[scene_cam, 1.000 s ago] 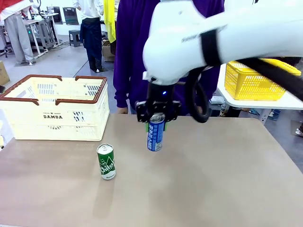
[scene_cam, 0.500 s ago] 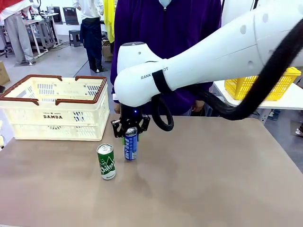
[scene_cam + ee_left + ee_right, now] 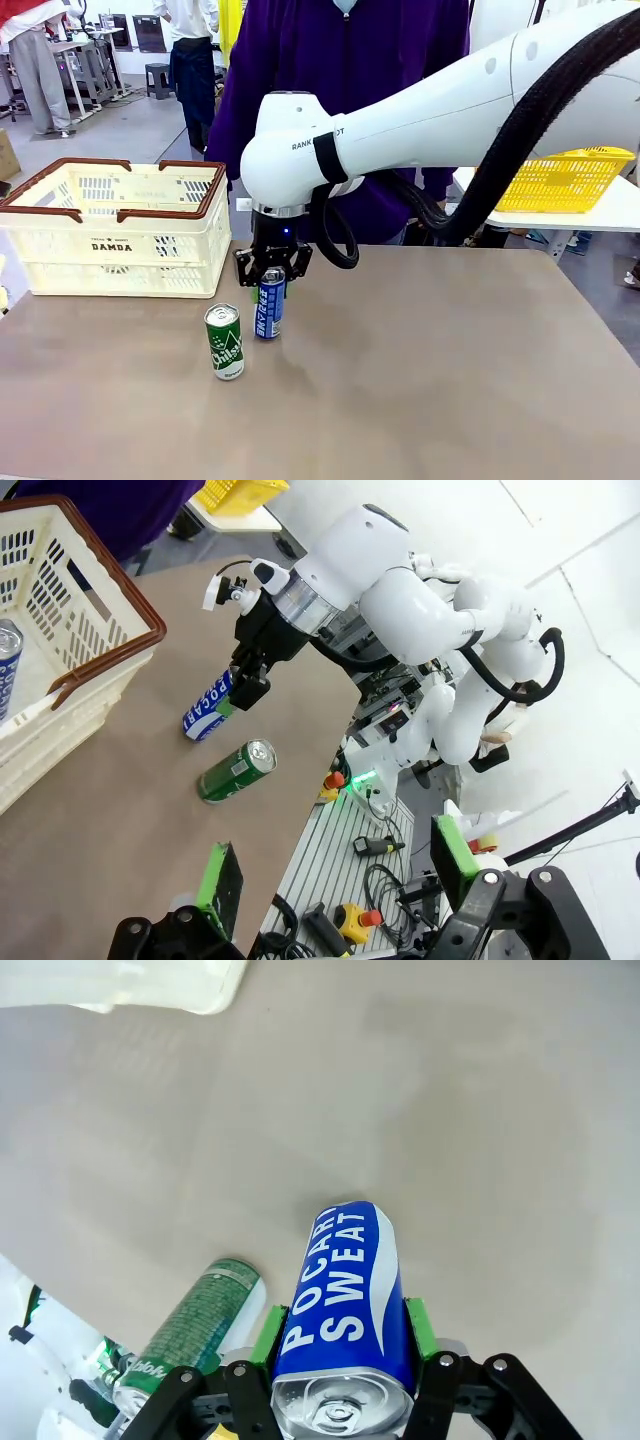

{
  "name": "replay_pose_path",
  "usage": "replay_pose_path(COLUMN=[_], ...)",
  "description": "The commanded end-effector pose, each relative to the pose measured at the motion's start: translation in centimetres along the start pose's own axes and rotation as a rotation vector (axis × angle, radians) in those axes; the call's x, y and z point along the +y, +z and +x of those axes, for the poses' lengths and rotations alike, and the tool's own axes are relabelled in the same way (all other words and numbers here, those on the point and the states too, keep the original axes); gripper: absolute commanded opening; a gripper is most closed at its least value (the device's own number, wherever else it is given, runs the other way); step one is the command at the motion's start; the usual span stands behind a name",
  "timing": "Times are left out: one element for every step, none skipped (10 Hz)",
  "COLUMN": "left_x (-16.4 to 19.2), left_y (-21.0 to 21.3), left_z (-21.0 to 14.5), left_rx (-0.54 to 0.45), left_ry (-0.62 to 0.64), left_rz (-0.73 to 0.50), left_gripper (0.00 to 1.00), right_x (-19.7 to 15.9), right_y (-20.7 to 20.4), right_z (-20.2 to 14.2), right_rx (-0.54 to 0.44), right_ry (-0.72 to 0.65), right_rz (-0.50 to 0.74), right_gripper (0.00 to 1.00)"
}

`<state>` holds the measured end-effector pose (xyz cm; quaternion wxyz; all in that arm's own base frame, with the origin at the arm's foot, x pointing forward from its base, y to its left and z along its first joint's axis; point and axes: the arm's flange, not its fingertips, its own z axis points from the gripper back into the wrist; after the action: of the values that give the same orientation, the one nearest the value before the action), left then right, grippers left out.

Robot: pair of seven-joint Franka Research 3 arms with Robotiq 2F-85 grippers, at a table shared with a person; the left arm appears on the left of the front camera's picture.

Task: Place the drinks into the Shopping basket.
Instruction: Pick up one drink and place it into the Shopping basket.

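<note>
My right gripper [image 3: 270, 280] is shut on the top of the blue Pocari Sweat can [image 3: 268, 314], which stands upright on the tabletop. In the right wrist view the blue can [image 3: 345, 1285] sits between the green pads of the right gripper [image 3: 342, 1335]. The green can [image 3: 224, 341] stands on the table just left of and nearer than the blue one, and shows as the green can [image 3: 195, 1330] beside it. The cream Shopping basket [image 3: 115, 248] with its brown rim stands at the far left. My left gripper [image 3: 338, 870] is open with nothing between its fingers, off the table's edge.
A person in purple [image 3: 340, 70] stands at the far side of the table. A yellow mesh basket [image 3: 560, 180] sits on another table at the right. In the left wrist view a silver-topped can-like thing [image 3: 6, 670] shows inside the Shopping basket [image 3: 100, 610].
My right arm has carried the blue can leftward across the table, toward the green can and the basket. The green can and the basket have stayed put.
</note>
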<state>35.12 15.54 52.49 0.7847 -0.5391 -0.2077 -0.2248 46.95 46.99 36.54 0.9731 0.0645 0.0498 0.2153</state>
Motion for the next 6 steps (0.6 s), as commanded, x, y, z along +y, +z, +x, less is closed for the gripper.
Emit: replay_pose_path(left_x=[-0.16, -0.16, -0.16, -0.16, -0.16, -0.16], left_y=[0.0, 0.0, 0.0, 0.0, 0.0, 0.0], left_z=[-0.07, -0.07, -0.07, -0.07, -0.07, -0.07], left_rx=[0.002, 0.002, 0.002, 0.002, 0.002, 0.002], left_ry=[0.003, 0.003, 0.003, 0.003, 0.003, 0.003], left_rz=[0.005, 0.005, 0.005, 0.005, 0.005, 0.005], left_gripper=[1.0, 1.0, 1.0, 1.0, 1.0, 1.0], right_x=[0.27, 0.32, 0.43, 0.53, 0.61, 0.62], right_y=[0.79, 0.63, 0.59, 0.59, 0.73, 0.87], right_z=[0.26, 0.23, 0.13, -0.02, -0.16, -0.32], right_rx=[0.007, 0.003, 0.003, 0.005, -0.002, -0.003], right_ry=[-0.014, -0.025, -0.017, -0.005, -0.001, 0.003], right_rz=[-0.037, -0.085, -0.109, -0.121, -0.128, -0.123], right_gripper=[0.0, 0.0, 0.06, 0.52, 1.0, 1.0])
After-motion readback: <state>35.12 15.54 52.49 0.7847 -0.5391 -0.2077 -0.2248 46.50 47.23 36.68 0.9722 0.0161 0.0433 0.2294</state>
